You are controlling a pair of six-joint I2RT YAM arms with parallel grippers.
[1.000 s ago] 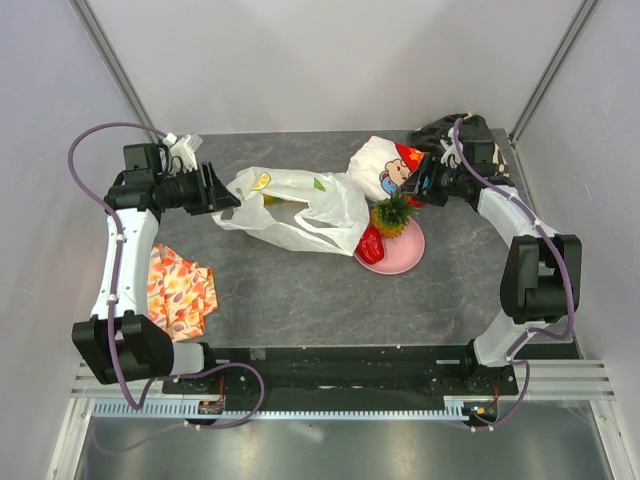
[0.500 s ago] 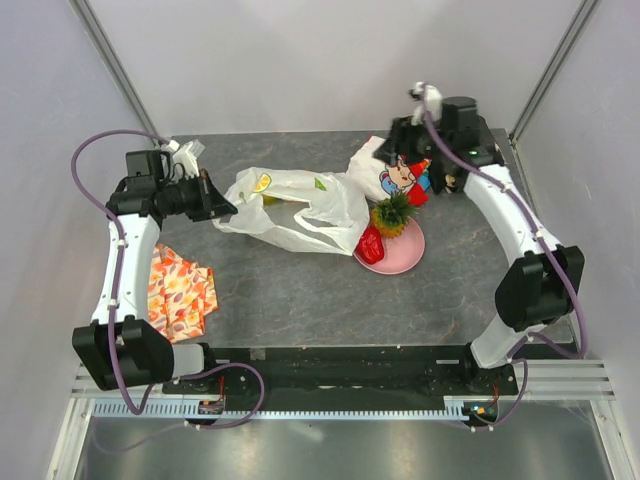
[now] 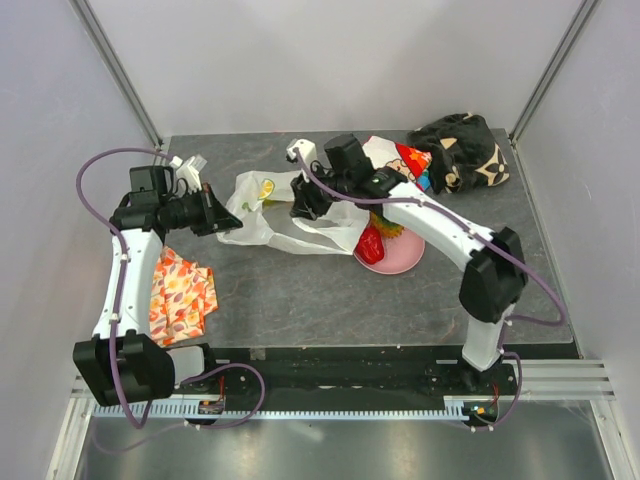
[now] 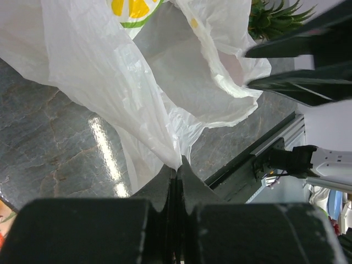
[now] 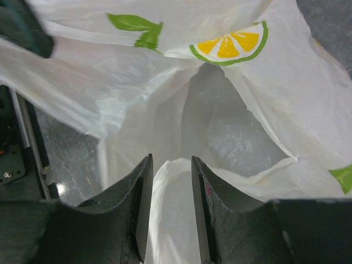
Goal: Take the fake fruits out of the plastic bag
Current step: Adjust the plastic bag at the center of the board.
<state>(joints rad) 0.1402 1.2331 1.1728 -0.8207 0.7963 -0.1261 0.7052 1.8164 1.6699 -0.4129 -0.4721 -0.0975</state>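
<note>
Bright diffuse light; glare streak on table [image 4: 60, 143].

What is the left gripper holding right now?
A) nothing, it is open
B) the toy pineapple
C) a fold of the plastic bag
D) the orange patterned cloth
C: the left wrist view shows the left gripper closed on a pinch of the plastic bag.

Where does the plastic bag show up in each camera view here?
Top external: plastic bag mid-table, left of the pink plate.
Left wrist: plastic bag fills the upper frame; left gripper jaws shut on its edge.
Right wrist: plastic bag fills the frame, mouth facing the right gripper.
Shared landmark: citrus-slice print.
</note>
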